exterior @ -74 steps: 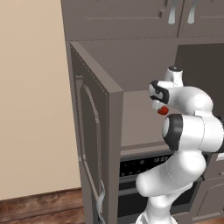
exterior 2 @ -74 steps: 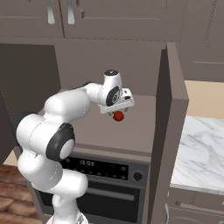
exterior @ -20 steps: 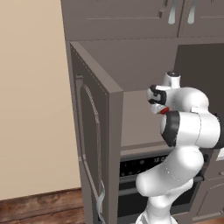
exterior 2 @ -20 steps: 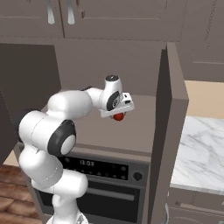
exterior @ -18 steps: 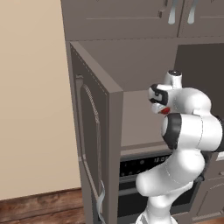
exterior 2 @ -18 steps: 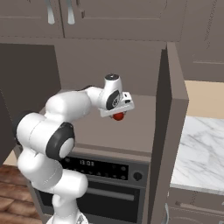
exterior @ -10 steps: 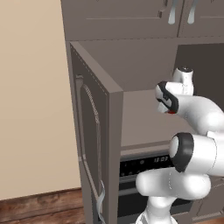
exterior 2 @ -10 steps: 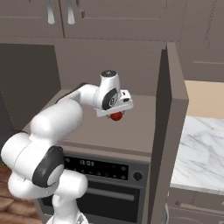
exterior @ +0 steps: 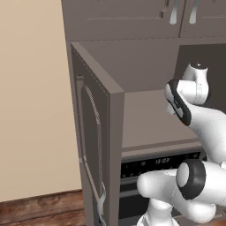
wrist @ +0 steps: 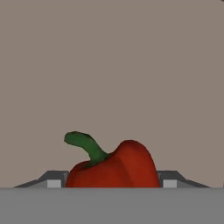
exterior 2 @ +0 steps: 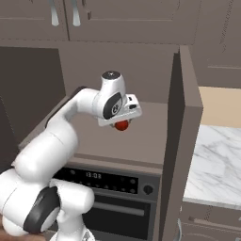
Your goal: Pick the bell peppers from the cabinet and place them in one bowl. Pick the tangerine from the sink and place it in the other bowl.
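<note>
A small glossy red bell pepper (wrist: 116,168) with a green stem sits between my fingertips in the hand view, with the grey-brown shelf floor of the cabinet (wrist: 113,65) behind it. From the right base view, my gripper (exterior 2: 121,123) is shut on the bell pepper (exterior 2: 122,125) and holds it just above the shelf in the cabinet niche (exterior 2: 136,136). In the left base view my arm's wrist (exterior: 187,95) reaches over the shelf (exterior: 141,119); the pepper is hidden there. The sink, tangerine and bowls are out of view.
The cabinet door (exterior: 95,145) stands open at the left, and the niche's right side wall (exterior 2: 186,122) is close to my hand. A black oven with a display (exterior 2: 108,181) sits below the shelf. A marble counter (exterior 2: 214,164) lies to the right.
My arm has swung and its elbow has dropped, while the hand has stayed over the shelf, shifting only slightly. The gripper has closed on the pepper.
</note>
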Controlling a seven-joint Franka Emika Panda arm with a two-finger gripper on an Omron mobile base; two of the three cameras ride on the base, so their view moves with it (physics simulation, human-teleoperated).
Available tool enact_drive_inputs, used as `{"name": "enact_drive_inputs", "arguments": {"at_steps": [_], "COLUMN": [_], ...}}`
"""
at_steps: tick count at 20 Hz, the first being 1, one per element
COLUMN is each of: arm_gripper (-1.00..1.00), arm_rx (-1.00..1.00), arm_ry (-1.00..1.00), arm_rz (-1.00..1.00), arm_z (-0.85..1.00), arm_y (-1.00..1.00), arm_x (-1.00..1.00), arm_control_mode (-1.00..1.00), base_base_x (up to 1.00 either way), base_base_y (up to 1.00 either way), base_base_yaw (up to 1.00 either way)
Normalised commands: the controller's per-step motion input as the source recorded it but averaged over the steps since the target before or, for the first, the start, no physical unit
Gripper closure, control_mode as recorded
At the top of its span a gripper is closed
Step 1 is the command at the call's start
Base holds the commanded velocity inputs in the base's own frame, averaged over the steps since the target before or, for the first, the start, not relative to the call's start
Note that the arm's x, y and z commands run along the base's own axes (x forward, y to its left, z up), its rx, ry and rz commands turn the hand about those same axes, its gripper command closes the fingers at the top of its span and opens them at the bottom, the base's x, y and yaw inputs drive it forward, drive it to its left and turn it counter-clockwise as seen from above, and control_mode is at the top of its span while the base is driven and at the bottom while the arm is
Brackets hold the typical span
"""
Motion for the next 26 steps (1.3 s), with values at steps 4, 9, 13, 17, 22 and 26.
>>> {"name": "enact_drive_inputs", "arguments": {"at_steps": [4,9,13,17,22,26], "arm_gripper": [1.0,1.0,1.0,1.0,1.0,1.0], "arm_rx": [0.0,0.0,0.0,0.0,0.0,-0.02], "arm_ry": [0.0,0.0,-0.03,-0.07,-0.05,-0.01], "arm_rz": [-0.01,0.0,0.0,-0.01,0.0,-0.02], "arm_z": [0.24,0.15,0.25,0.24,0.26,0.22], "arm_y": [0.02,0.06,0.32,0.48,0.63,0.77], "arm_x": [-0.91,-0.94,-0.67,-0.75,-0.54,-0.02], "arm_control_mode": [-1.0,-1.0,-1.0,-1.0,-1.0,-1.0], "base_base_x": [0.0,0.0,0.0,0.0,0.0,0.0], "base_base_y": [0.0,0.0,0.0,0.0,0.0,0.0], "base_base_yaw": [0.0,0.0,0.0,0.0,0.0,0.0]}}
